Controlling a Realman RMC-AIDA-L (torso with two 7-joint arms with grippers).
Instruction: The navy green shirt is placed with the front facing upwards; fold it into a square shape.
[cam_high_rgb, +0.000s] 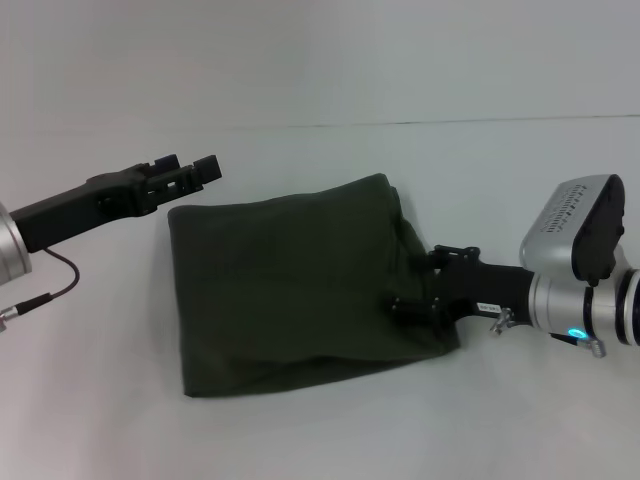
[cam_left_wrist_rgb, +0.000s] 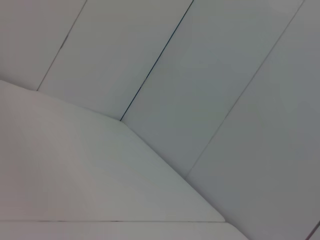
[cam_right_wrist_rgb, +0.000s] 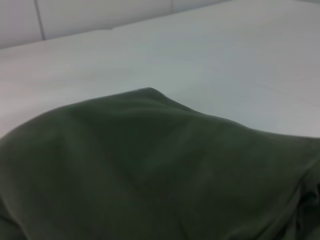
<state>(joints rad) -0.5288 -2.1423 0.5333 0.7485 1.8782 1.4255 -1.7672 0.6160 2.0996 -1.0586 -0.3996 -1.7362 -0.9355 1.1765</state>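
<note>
- Across the middle of the head view lies a white table (cam_high_rgb: 320, 430), pale and flat, meeting a white wall (cam_high_rgb: 320, 60) along a faint line at the far side.
- Navy green shirt (cam_high_rgb: 295, 285): lies on the table at centre, folded into a rough, slightly skewed rectangle. Only plain green cloth faces up; no print shows. Left and near edges are fairly straight; the right edge is bunched and uneven, with layered folds near the far right corner.
- Right wrist view: shirt (cam_right_wrist_rgb: 150, 170) fills the lower part of the picture as a smooth green mound with table behind it; a crumpled fold shows at one edge.
- Right gripper (cam_high_rgb: 415, 308): low at the shirt's right edge, black fingers reaching onto the bunched cloth about halfway along that side. Contact with the fabric is visible; the fingers are open, not pinching it.
- Left gripper (cam_high_rgb: 195, 172): raised just beyond the shirt's far left corner, apart from the cloth. Nothing is between its fingers; how far they are parted cannot be told.
- Left wrist view: only wall panels (cam_left_wrist_rgb: 210, 90) with thin seams and a slanted white surface.
</note>
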